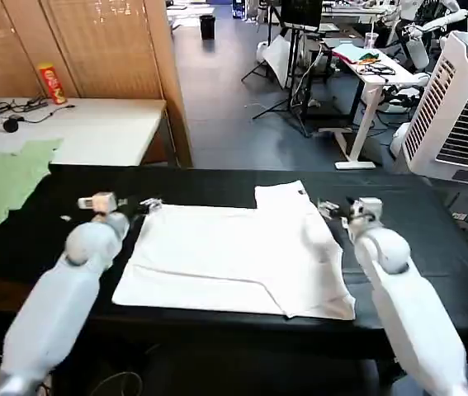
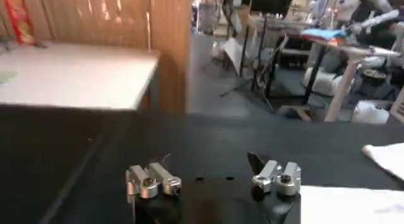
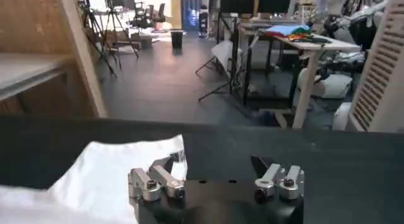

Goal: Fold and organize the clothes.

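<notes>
flat on black table [image 1: 217,186], white t-shirt [image 1: 234,256] plain side up; left claw [image 1: 144,204], right claw [image 1: 329,208] released beside it.

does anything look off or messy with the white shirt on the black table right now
Slightly. The white T-shirt lies mostly flat, but its far right part is folded over and rumpled near the right claw. Both claws, left claw included, sit open at its far corners.

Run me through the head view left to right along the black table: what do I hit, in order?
Light green garment → left gripper, open, at the shirt's left edge → white T-shirt → right gripper, open, at the shirt's right edge → bare black table.
</notes>
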### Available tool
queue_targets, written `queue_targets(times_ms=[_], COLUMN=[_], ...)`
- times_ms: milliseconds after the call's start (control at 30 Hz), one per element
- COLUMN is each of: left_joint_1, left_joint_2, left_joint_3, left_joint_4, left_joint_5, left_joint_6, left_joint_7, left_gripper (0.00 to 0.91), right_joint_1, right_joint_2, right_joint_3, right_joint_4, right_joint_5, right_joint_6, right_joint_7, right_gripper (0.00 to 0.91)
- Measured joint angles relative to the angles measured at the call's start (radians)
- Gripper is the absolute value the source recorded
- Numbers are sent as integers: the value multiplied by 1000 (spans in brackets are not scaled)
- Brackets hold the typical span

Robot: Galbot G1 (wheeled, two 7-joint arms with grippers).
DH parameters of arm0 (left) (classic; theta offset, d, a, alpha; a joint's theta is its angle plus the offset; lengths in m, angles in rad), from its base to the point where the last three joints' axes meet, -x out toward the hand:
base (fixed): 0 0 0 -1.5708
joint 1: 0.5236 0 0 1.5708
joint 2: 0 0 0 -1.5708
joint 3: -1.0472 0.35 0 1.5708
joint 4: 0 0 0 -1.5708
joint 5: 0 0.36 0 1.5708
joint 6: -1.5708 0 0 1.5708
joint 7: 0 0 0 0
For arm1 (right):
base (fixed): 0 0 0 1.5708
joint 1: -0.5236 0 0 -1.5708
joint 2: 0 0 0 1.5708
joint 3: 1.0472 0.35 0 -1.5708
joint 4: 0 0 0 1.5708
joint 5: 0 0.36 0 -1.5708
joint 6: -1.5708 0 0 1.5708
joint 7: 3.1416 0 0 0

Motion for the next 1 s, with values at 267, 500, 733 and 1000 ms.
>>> queue_targets(times_ms=[267, 500, 733, 1000], left_joint_1=[-85, -79, -47, -37], left_joint_2=[-34, -38, -33, -31], left_joint_3=[52, 43, 40, 38], left_joint_4=[152, 197, 176, 185], left_joint_5=[22, 33, 52, 74], left_joint_6=[8, 17, 2, -11], left_joint_7=[38, 33, 41, 60], left_gripper=[878, 566, 166, 127], right_joint_1=[77, 99, 107, 104], right_joint_2=[47, 63, 84, 99], right_joint_3=[-39, -42, -40, -19], right_joint_4=[-142, -199, -228, -235], right_joint_5=[-28, -38, -62, -55], right_joint_6=[-7, -7, -17, -36], right_joint_7=[-10, -18, -61, -60], right_gripper=[878, 878, 614, 59])
